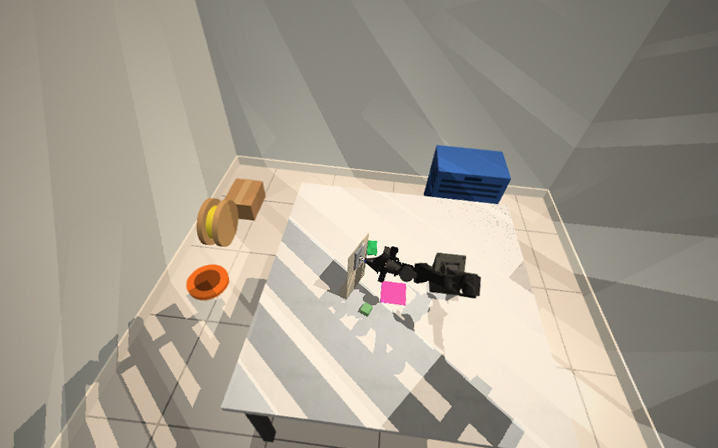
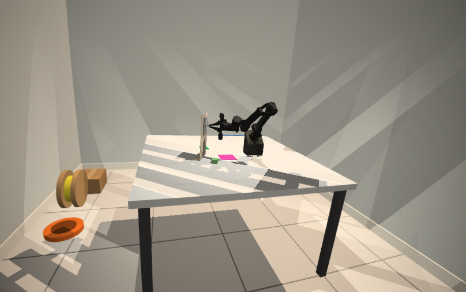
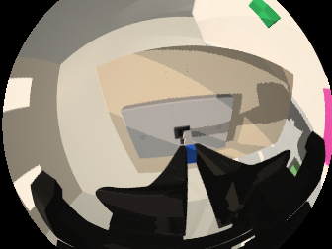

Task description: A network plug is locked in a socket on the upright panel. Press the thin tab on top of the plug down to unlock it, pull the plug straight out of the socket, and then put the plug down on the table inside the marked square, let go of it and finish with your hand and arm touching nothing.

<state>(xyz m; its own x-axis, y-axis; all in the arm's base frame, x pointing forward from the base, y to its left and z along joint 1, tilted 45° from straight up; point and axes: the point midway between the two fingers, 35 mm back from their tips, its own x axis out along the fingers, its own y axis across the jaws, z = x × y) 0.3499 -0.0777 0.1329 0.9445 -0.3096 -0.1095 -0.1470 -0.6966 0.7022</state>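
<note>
The upright beige panel [image 1: 352, 275] [image 2: 203, 144] [image 3: 119, 79] carries a grey plate [image 3: 153, 116] with a dark socket opening [image 3: 179, 131]. My gripper [image 1: 367, 260] [image 2: 209, 126] [image 3: 189, 148] is shut on the plug's blue body [image 3: 192, 155], close in front of the panel. The plug's pale front end [image 3: 188, 136] points at the panel and overlaps the lower right of the opening; much of the dark opening shows. Whether the tip is still slightly inside the socket, I cannot tell. The tab is not clearly visible. The pink marked square [image 1: 393, 293] [image 2: 227, 157] [image 3: 328, 124] lies on the table, on the arm's side of the panel.
A light green block [image 1: 366, 309] [image 2: 214, 160] [image 3: 294, 170] lies near the pink square. A brighter green object [image 1: 372, 247] [image 2: 205, 148] [image 3: 265, 13] lies beside the panel's far end. A blue crate [image 1: 467, 170], a cable spool [image 1: 216, 222], a carton [image 1: 246, 198] and an orange ring [image 1: 192, 287] are beyond the table.
</note>
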